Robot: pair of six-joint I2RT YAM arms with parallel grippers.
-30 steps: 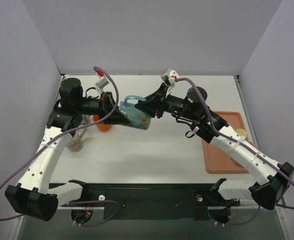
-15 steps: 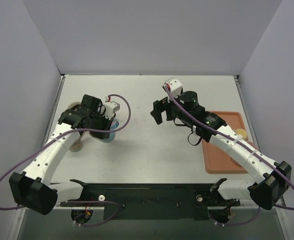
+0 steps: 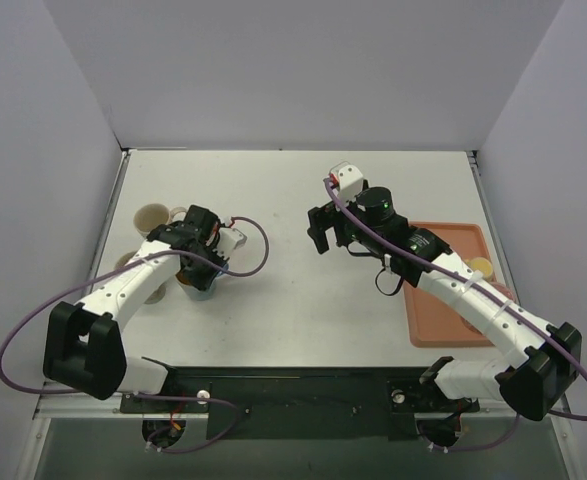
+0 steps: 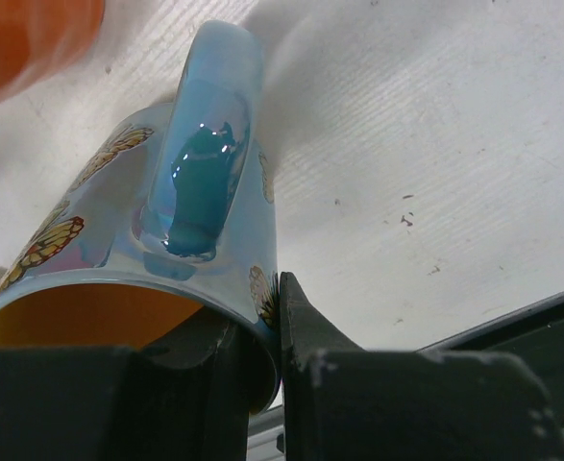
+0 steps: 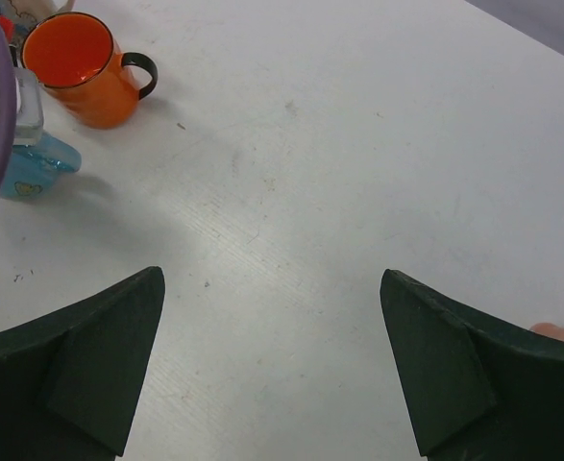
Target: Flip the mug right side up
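The left gripper (image 4: 267, 327) is closed to a narrow gap on the wall of the blue mug (image 4: 118, 202): one finger sits inside the rim against the orange-yellow interior, and the other finger (image 4: 310, 336) presses the outside wall just beside the lower end of the handle (image 4: 205, 163). The mug's mouth faces the wrist camera and its base points toward the table (image 4: 435, 144). Whether the base rests on the surface cannot be told from this view. The mug body is light blue with butterfly prints, and the handle is a darker glossy blue. An orange mug (image 4: 32, 34) stands just beside it, mouth up, with its dark handle visible in the right wrist view. In the top view the left wrist covers most of the blue mug at the left side of the table. The left arm bends back from there to its base at the near edge. A beige cup (image 3: 151, 217) stands near the left wrist toward the far-left side. The right gripper (image 5: 272, 279) stands wide apart with nothing between its fingers (image 5: 99, 355). It is held above bare table, well apart from both mugs. A salmon tray (image 3: 443, 320) lies at the right side under the right arm, carrying a small yellow object (image 3: 481, 267).
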